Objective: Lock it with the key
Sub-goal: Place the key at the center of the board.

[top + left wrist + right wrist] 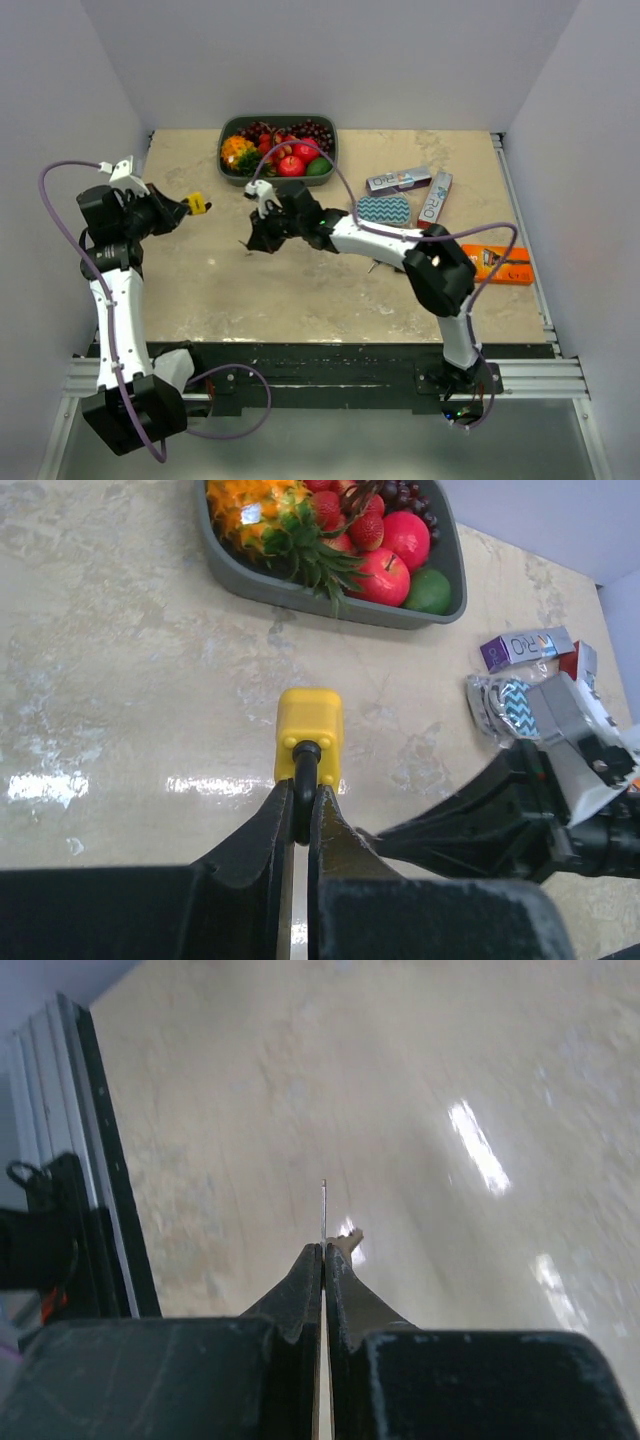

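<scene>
- Yellow padlock (pixel 197 206) up in the top view, held in the air over the left edge of the counter (pixel 300 300), towards the far-left corner. The left gripper (pixel 183 210) has it, and the lock body points in at the middle.
- Same view: the right gripper (pixel 256 238) reaches over the middle of the counter, near the fruit tray (pixel 223 165) at the far edge. It is well apart from the lock, and the key is too small to make out here.
- Left wrist view: the jaws are clamped on the dark shackle (pixel 303 780), with the yellow body hanging free just beyond the tips.
  - I'd call it small but dense and fully rigid.
  - The shackle is a smooth round bar, so the body may swivel when the key pushes in.
  - A hold low on the shackle, tight against the body, looks the safest.
- Right wrist view: the jaws are pressed together on the key (pixel 323 1210). Its thin blade pokes out edge-on past the tips, above bare counter.
  - It looks light, stiff and flat, and probably slick metal.
  - Pinching the broad head gives turning force, but a pinch this thin could let the key twist.
- My read: the lock and key have yet to meet, and lining up the keyway is the delicate part.
</scene>
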`<action>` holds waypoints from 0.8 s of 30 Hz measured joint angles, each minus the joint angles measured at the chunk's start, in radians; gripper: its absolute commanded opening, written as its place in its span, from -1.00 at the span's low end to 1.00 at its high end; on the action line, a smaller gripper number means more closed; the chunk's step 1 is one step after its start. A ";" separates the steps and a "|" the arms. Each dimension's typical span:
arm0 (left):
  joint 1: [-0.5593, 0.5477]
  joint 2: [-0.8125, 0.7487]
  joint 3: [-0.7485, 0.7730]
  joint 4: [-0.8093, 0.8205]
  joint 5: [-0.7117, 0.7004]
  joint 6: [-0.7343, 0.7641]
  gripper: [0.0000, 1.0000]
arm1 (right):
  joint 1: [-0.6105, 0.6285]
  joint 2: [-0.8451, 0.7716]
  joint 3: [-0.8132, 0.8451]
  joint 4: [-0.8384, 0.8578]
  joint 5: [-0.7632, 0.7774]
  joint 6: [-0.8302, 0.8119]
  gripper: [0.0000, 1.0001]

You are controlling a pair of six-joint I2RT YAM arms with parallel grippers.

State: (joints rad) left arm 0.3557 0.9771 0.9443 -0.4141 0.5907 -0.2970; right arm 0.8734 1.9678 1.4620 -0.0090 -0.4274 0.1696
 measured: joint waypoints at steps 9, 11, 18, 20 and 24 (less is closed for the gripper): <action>0.098 0.033 0.040 -0.076 0.065 -0.010 -1.00 | 0.064 0.356 0.299 0.195 0.048 0.136 -1.00; 0.104 0.039 0.054 -0.087 0.070 -0.002 -1.00 | 0.062 0.411 0.323 0.211 0.064 0.144 -1.00; 0.105 0.041 0.068 -0.136 0.112 0.056 -1.00 | 0.050 0.488 0.331 0.218 0.106 0.144 0.25; 0.105 0.041 0.068 -0.150 0.131 0.072 -1.00 | 0.048 0.486 0.332 0.234 0.107 0.137 0.46; 0.105 0.042 0.068 -0.161 0.177 0.108 -1.00 | 0.042 0.439 0.300 0.241 0.103 0.097 0.63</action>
State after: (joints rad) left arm 0.4606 1.0195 1.0122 -0.5755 0.7677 -0.1886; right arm 0.9150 2.4069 1.7622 0.2317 -0.3244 0.2661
